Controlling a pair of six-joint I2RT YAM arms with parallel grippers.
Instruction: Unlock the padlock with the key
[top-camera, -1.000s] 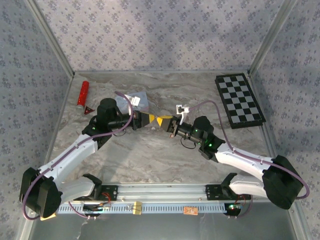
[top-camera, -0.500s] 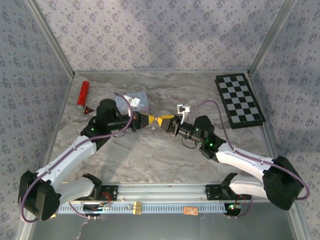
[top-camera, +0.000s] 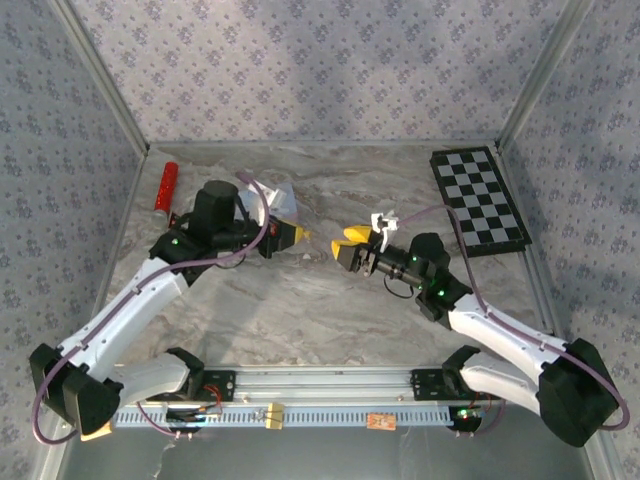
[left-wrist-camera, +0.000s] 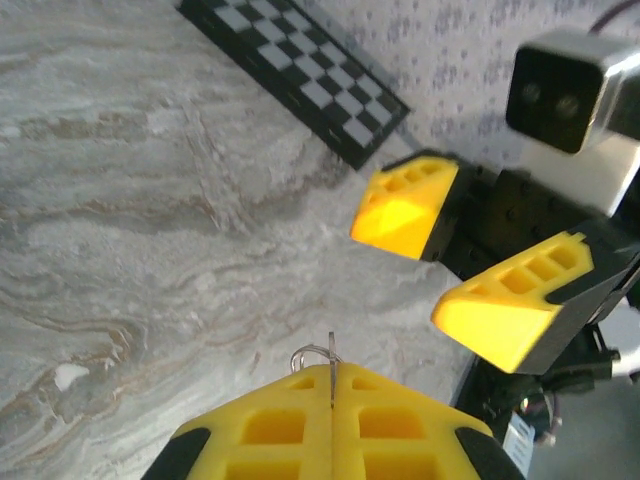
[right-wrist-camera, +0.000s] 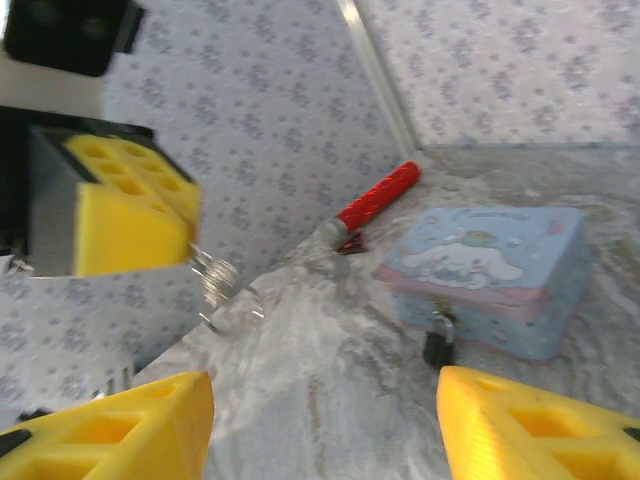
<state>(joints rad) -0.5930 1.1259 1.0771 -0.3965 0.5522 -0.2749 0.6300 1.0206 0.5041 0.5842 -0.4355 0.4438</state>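
Left gripper (left-wrist-camera: 332, 378) is clamped shut on the key (left-wrist-camera: 331, 356). Only an edge-on metal sliver and its wire ring (left-wrist-camera: 308, 354) are seen at lower centre; the rest is hidden between the pads. Right gripper (right-wrist-camera: 325, 405) is held apart, with its fingers cut off by the bottom frame edge. Padlock (right-wrist-camera: 437, 342) is seen right of centre in the right wrist view, hanging at the front of the light-blue tin (right-wrist-camera: 490, 265) on the worktop (right-wrist-camera: 330, 360). Its shackle is too small to resolve. In the top view the tin is largely covered by the left arm, and the padlock cannot be made out there.
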